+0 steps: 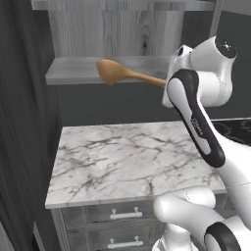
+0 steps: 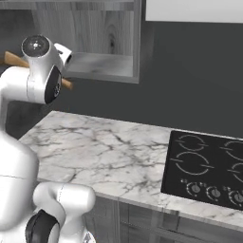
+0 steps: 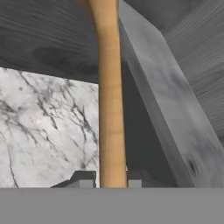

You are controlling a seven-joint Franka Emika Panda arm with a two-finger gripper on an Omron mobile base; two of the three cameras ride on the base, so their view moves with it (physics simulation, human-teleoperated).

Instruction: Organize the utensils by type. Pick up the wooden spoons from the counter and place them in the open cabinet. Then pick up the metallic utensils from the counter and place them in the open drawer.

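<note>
Hand view shows our gripper (image 3: 111,178) pinched down on the handle of 1 wooden spoon (image 3: 108,96), jaws nearly together with a dark finger (image 3: 84,178) on either side of the orange-tan shaft, which runs straight up past the front edge of the open cabinet (image 3: 175,109) shelf. From the left base view we can see the wooden spoon held up in the air, its round bowl out in front of the grey shelf and well above the counter (image 1: 122,157). Over in the right base view we've also got the black cooktop (image 2: 209,166) sitting in the marble off to the right.
</note>
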